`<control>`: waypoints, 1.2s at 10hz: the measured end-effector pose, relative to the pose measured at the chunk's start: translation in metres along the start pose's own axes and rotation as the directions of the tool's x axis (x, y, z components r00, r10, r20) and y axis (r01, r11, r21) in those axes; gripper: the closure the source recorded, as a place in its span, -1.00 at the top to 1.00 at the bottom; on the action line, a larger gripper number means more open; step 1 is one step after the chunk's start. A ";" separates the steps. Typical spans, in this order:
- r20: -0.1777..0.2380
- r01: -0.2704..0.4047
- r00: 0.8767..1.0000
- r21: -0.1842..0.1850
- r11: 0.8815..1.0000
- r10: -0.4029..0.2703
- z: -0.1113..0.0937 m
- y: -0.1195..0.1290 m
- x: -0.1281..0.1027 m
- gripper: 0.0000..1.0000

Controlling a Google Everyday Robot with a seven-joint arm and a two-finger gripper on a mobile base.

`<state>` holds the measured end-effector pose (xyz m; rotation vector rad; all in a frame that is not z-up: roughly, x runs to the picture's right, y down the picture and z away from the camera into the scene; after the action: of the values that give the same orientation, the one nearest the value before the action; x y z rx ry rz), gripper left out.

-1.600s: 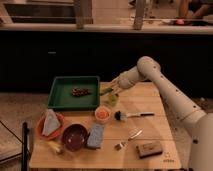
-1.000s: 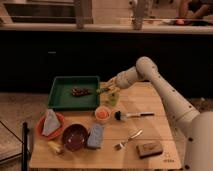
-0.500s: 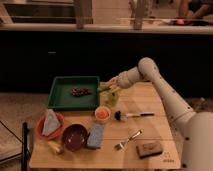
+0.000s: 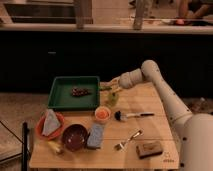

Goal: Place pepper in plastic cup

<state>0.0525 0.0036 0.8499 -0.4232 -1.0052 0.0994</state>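
Gripper [image 4: 111, 90] just above plastic cup [image 4: 113, 99]

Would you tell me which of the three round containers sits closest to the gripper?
The pale yellow-green plastic cup, just below the gripper beside the green tray; the orange-filled cup and maroon bowl sit farther toward the front.

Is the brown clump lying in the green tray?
Yes, the brown clump sits in the green tray, left of the pincer, which hangs over the plastic cup.
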 end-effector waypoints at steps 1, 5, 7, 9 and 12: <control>0.015 -0.012 1.000 0.003 1.000 0.012 -0.001 0.000 0.003 -0.87; 0.053 -0.046 0.998 0.005 0.999 0.046 -0.001 0.002 0.012 -0.87; 0.067 -0.054 0.996 0.000 0.999 0.053 0.005 0.004 0.013 -0.87; 0.080 -0.059 0.995 0.015 0.998 0.057 0.010 0.004 0.014 -0.87; 0.085 -0.062 0.995 0.030 0.998 0.059 0.013 0.004 0.016 -0.78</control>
<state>0.0510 0.0154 0.8675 -0.4220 -1.0724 0.1894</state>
